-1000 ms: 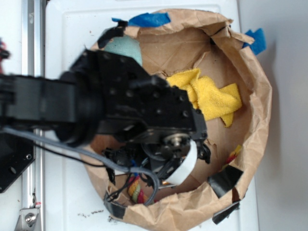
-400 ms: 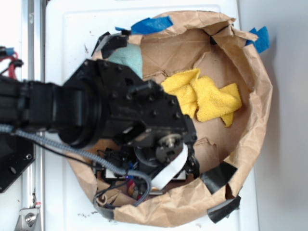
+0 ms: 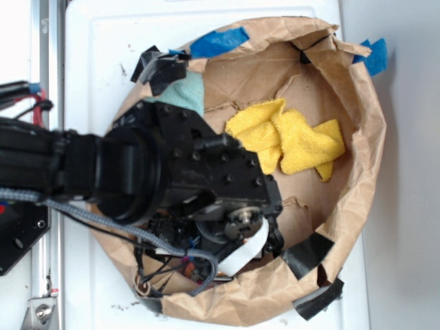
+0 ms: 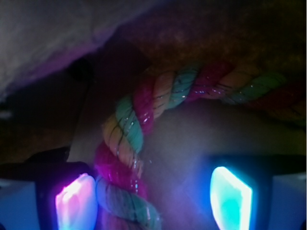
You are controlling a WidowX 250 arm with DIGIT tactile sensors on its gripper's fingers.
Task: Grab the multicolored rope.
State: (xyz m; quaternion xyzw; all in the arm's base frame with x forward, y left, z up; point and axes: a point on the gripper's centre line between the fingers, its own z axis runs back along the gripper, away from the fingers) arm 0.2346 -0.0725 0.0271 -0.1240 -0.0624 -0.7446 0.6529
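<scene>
Pincer (image 4: pixel 153 199) spread wide, low inside paper bag (image 3: pixel 357 179); multicolored rope (image 4: pixel 132 143) betw. fingers, touching left one (image 4: pixel 76 206).

The multicolored rope (image 4: pixel 139 139) twists in bands of red-pink, pale yellow and green, tinted by purple light in the wrist view. Either side of it glow two pads (image 4: pixel 230 196), the left one pink-violet, the right one cyan. From outside, the black arm (image 3: pixel 172 175) lies over a brown paper basket (image 3: pixel 364 158) patched with blue tape (image 3: pixel 220 41) and black tape (image 3: pixel 309 254). Inside lie a bright yellow cloth (image 3: pixel 295 141) and a teal cloth (image 3: pixel 189 93). The table (image 3: pixel 103 41) is white.
</scene>
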